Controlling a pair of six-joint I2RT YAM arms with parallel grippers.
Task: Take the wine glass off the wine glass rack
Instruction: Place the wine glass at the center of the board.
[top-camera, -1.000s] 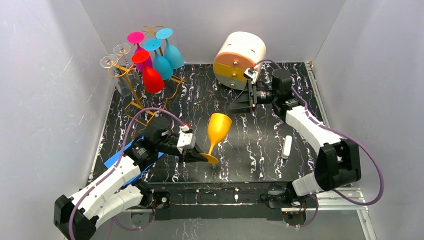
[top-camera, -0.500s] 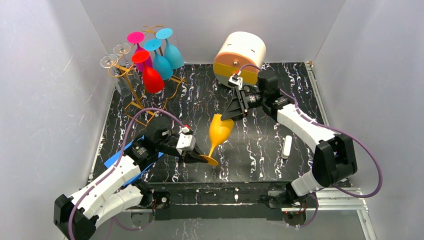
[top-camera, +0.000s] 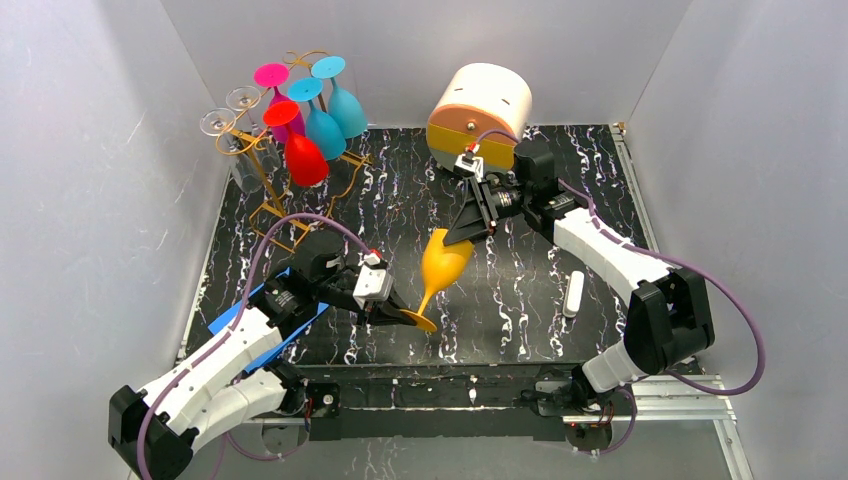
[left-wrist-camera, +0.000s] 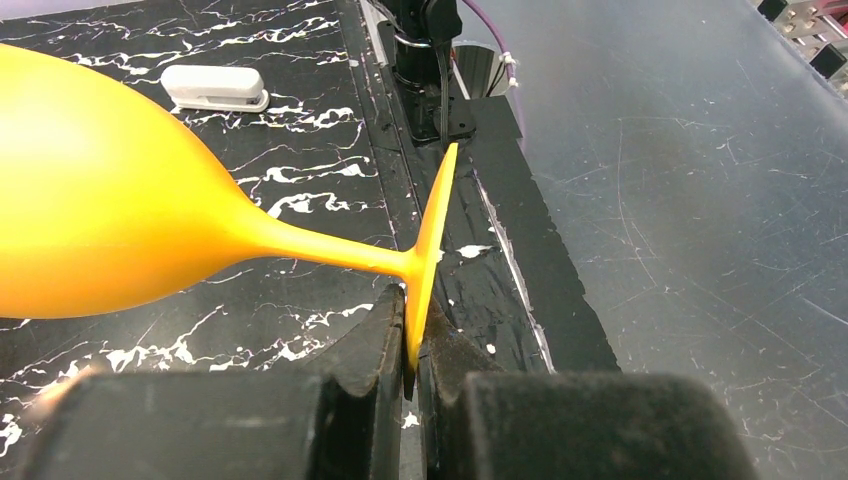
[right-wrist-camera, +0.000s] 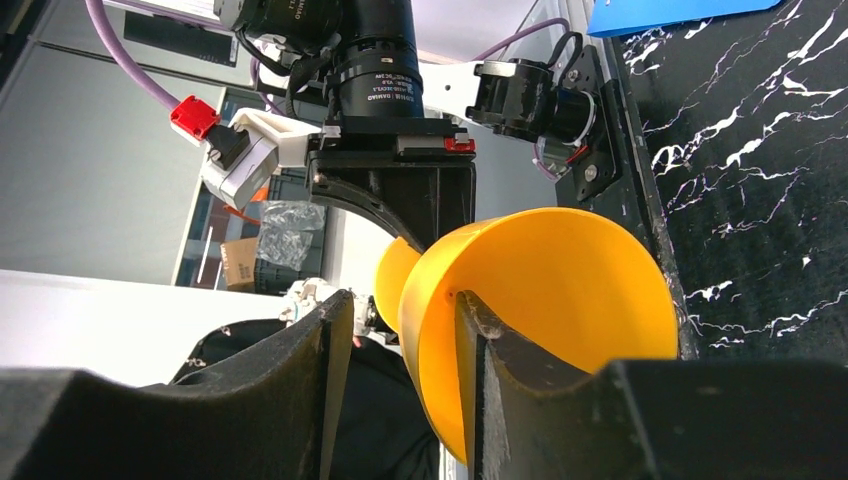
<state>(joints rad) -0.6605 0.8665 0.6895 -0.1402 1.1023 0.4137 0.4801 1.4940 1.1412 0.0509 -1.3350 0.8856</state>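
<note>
- The glass (top-camera: 441, 262) is off the rack (top-camera: 262, 180) and well clear of it, on the side toward the arm bases. It hangs tilted above the table (top-camera: 530, 300).
- The left gripper (left-wrist-camera: 412, 335) is clamped on the rim of the glass's foot, with the thin disc pinched edge-on.
- The right gripper (right-wrist-camera: 400, 360), beyond the glass from the rack, has its jaws partly apart astride the bowl's rim. One finger is inside the bowl and the other outside, with a gap showing.
- The hold on the foot is narrow, so a nudge from the right fingers could pivot the glass or slide the disc out.
- If the left gripper lets go before the rim is firmly pinched, the bowl's smooth curved wall could slip and the glass would drop.
- If both grippers are clamped and pull apart, the stem could be strained.
- The coloured glasses (top-camera: 303, 155) on the rack are well apart from both grippers, so a knock there looks unlikely.
</note>
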